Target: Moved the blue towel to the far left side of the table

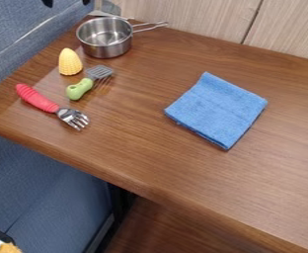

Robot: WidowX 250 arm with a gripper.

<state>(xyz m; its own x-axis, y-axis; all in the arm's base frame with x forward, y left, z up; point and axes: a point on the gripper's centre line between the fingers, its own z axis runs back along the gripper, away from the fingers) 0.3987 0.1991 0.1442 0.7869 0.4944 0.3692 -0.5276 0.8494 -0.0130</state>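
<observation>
Counter (pixel 183 183) foremost, the towel (pixel 217 109) lies right of the red fork (pixel 38 99), so I judge nothing done and the whole leftward move ahead, my end effector (pixel 67 2) spread

No text, label, brand, number or sign can be read anywhere, from upper left to lower right.
</observation>
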